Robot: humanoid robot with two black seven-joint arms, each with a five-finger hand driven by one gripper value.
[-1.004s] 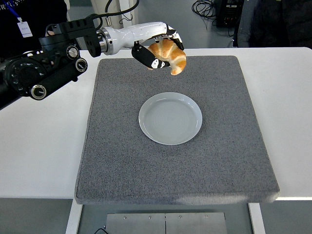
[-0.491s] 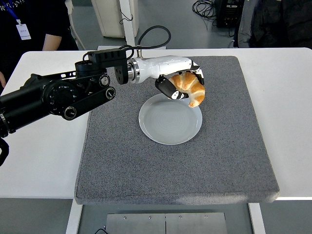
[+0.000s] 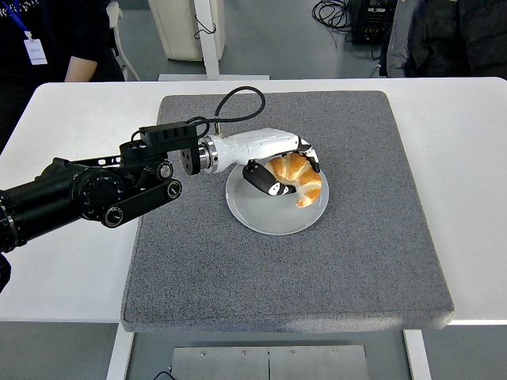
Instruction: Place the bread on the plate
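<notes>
A grey mat [image 3: 238, 269] covers the white table [image 3: 63, 261], with a pale plate [image 3: 261, 215] at its middle. Over the plate's right part, the left hand [image 3: 281, 168] clamps its fingers [image 3: 265, 184] around the croissant [image 3: 297, 178]. A person [image 3: 55, 36] stands at the far left

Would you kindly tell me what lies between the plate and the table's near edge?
In the head view, only bare grey mat lies between the plate and the table's near edge; nothing rests on that stretch.
</notes>
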